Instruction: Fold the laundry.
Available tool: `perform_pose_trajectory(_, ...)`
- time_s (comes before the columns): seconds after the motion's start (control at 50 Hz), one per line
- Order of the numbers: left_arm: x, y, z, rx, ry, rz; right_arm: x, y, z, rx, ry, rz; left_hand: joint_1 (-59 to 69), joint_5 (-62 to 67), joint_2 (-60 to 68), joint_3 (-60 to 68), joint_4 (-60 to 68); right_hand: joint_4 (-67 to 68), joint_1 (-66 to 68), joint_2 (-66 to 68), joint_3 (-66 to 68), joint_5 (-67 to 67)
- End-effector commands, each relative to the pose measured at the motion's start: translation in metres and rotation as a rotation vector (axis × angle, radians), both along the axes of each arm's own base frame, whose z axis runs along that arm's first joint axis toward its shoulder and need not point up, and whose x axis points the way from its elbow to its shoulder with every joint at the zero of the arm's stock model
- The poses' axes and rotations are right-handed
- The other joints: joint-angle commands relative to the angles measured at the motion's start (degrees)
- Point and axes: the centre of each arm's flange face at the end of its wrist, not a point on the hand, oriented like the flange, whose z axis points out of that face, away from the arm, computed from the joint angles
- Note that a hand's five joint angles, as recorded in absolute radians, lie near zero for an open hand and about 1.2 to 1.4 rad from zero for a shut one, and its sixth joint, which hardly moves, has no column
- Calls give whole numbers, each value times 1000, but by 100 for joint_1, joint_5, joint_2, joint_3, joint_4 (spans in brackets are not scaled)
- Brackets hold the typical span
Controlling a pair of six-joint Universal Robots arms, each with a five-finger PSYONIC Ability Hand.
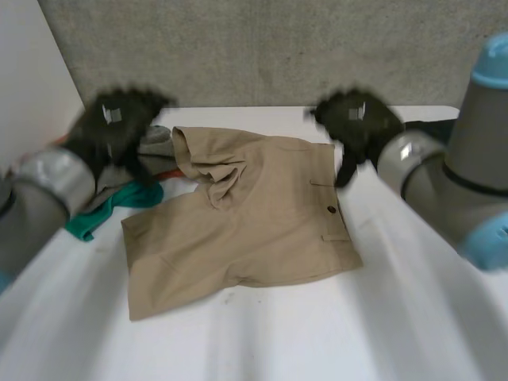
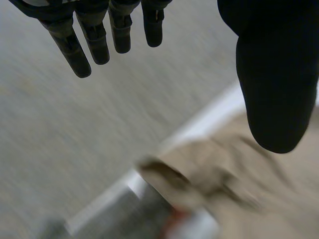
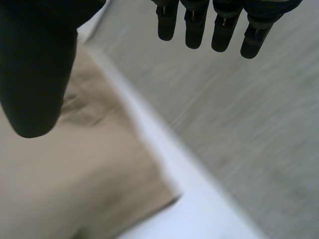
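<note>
Starting at the left: the robot's left hand (image 1: 111, 127) hangs over the far left part of the white desk (image 1: 317, 333). Its own wrist view shows that hand (image 2: 275, 74) with straight fingers (image 2: 94, 40) spread away from the thumb, nothing in them. Under and just beside it there's a small heap, a crumpled teal cloth (image 1: 107, 210) with a grey garment (image 1: 155, 139) behind it and a bit of orange fabric (image 1: 168, 173) poking out between.

Mid-desk is the pair of khaki cotton shorts (image 1: 246, 214), touching that heap. They lie mostly flat with the buttoned waistband to the right. The near leg is spread out and the far leg is bunched and folded over on itself. The left wrist view catches that rumpled part of the shorts (image 2: 279, 199).

The right hand (image 1: 357, 119) sits by the waistband's far corner. In its wrist view the hand (image 3: 35, 74) is also relaxed and holding nothing, fingers (image 3: 199, 30) straight, above the shorts' corner (image 3: 65, 174) at the desk edge. I can't tell if it touches the fabric.
</note>
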Motion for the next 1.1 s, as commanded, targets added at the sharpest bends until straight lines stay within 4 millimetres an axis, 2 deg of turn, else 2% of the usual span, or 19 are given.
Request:
perform_pose_trajectory(0.02, 21, 86, -62, 307, -201, -66, -26, 50, -62, 243, 262, 92, 1153, 946, 1057, 1024, 1078, 1031, 937, 1031, 1031, 967)
perform_pose_trajectory(0.06, 25, 100, -79, 365, -232, -73, -28, 55, -74, 249, 268, 106, 1574, 1367, 1477, 1444, 1498, 1502, 1407, 1501, 1502, 1437)
perform_pose_trajectory(0.12, 28, 105, -92, 396, -241, -62, -28, 59, -96, 234, 252, 110, 1610, 1403, 1513, 1480, 1534, 2025, 1930, 2024, 2025, 1960)
perform_pose_trajectory(0.16, 32, 100, -102, 396, -241, -33, -27, 60, -110, 206, 232, 107, 1727, 1519, 1630, 1597, 1651, 2277, 2182, 2276, 2277, 2212)
perform_pose_trajectory(0.24, 40, 80, -111, 359, -229, 41, -26, 61, -126, 156, 206, 100, 2047, 1840, 1950, 1917, 1971, 2680, 2586, 2680, 2680, 2616)
perform_pose_trajectory(0.44, 41, 60, -130, 379, -241, 86, -21, 53, -145, 65, 168, 86, 2583, 2376, 2487, 2454, 2508, 2984, 2890, 2984, 2984, 2920)
perform_pose_trajectory(0.56, 37, 57, -135, 392, -252, 72, -18, 46, -155, 45, 168, 84, 2903, 2696, 2807, 2774, 2828, 3352, 3258, 3352, 3352, 3288)
perform_pose_trajectory(0.62, 35, 56, -136, 387, -255, 65, -16, 41, -157, 19, 158, 81, 4146, 3939, 4049, 4016, 4070, 4092, 3998, 4092, 4092, 4027)
perform_pose_trajectory(0.64, 34, 54, -136, 378, -257, 65, -15, 40, -158, 14, 158, 79, 5082, 4875, 4986, 4953, 5007, 4361, 4267, 4361, 4361, 4296)
perform_pose_trajectory(0.68, 33, 51, -136, 365, -259, 62, -14, 37, -161, 7, 163, 73, 6263, 6056, 6167, 6134, 6188, 6039, 5945, 6039, 6039, 5975)
perform_pose_trajectory(0.7, 32, 50, -136, 354, -259, 60, -13, 36, -161, 6, 166, 68, 6835, 6628, 6739, 6706, 6760, 6781, 6686, 6780, 6781, 6716)
perform_pose_trajectory(0.78, 28, 49, -135, 329, -273, 41, -17, 34, -154, -1, 182, 26, 6923, 6716, 6827, 6794, 6848, 6788, 6694, 6788, 6788, 6724)
perform_pose_trajectory(0.84, 27, 55, -132, 345, -281, 24, -22, 39, -139, -4, 191, 3, 6923, 6716, 6827, 6794, 6848, 6788, 6694, 6788, 6788, 6724)
perform_pose_trajectory(0.94, 26, 79, -109, 374, -286, -38, -35, 53, -103, 2, 227, 0, 6923, 6716, 6827, 6794, 6848, 6788, 6694, 6788, 6788, 6724)
perform_pose_trajectory(0.96, 27, 82, -105, 380, -287, -48, -43, 55, -93, 21, 250, -5, 6923, 6716, 6827, 6794, 6848, 6788, 6694, 6788, 6788, 6724)
perform_pose_trajectory(1.0, 28, 90, -97, 403, -289, -70, -50, 59, -86, 53, 282, -2, 6923, 6716, 6827, 6794, 6848, 6788, 6694, 6788, 6788, 6724)
perform_pose_trajectory(1.02, 29, 101, -89, 439, -295, -100, -53, 63, -83, 70, 302, 4, 6923, 6716, 6827, 6794, 6848, 6788, 6694, 6788, 6788, 6724)
perform_pose_trajectory(1.08, 31, 121, -77, 508, -317, -154, -68, 84, -76, 175, 430, 54, 6923, 6716, 6827, 6794, 6848, 6788, 6694, 6788, 6788, 6724)
perform_pose_trajectory(1.1, 32, 137, -71, 563, -337, -200, -73, 92, -75, 210, 479, 79, 6923, 6716, 6827, 6794, 6848, 6788, 6694, 6788, 6788, 6724)
